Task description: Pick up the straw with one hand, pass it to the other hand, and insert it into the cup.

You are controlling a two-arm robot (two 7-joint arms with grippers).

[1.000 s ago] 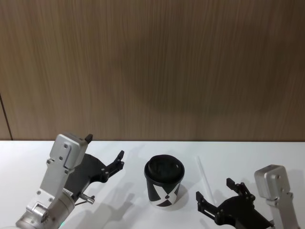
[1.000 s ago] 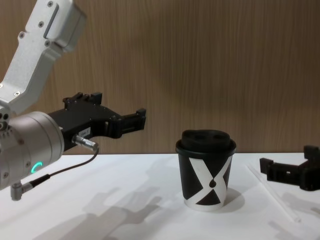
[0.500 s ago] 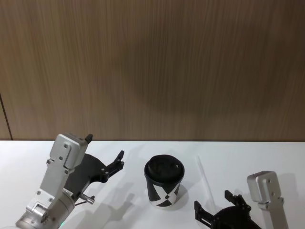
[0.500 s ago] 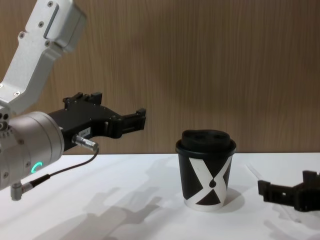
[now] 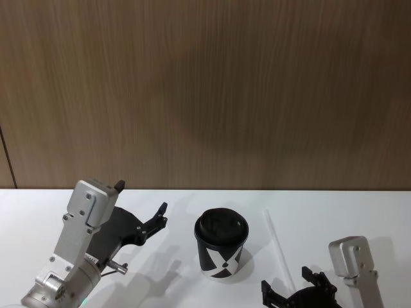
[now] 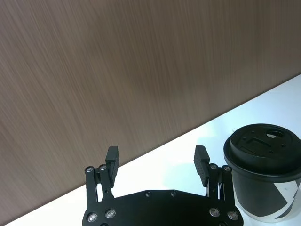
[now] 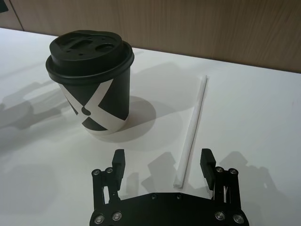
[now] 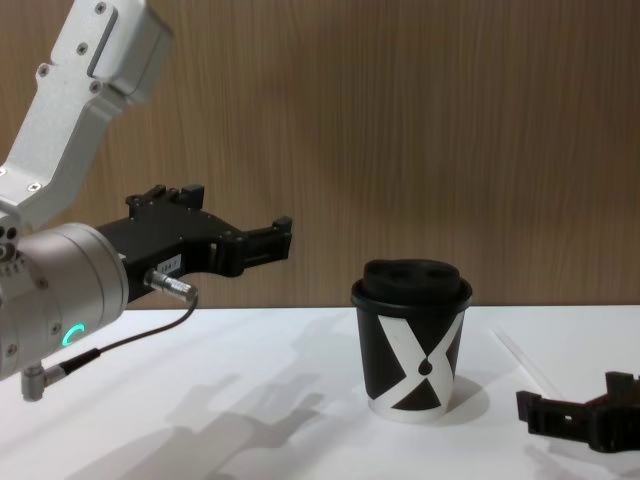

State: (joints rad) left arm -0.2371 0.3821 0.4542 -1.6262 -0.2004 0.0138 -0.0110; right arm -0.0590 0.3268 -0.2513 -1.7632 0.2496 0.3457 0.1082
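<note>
right gripper (image 7: 162, 157) is hovering open, straw (image 7: 193, 126) end between its fingers right of cup (image 7: 96, 103); head view is cropping it; left gripper (image 6: 157, 157) is idling open left of cup.

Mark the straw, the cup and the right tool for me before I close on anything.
straw (image 7: 193, 126), right wrist view, mid-length of the white tube lying on the table.
cup (image 7: 96, 101), right wrist view, side wall at the white X.
right tool (image 7: 162, 155), right wrist view, midway between its open fingertips.
</note>
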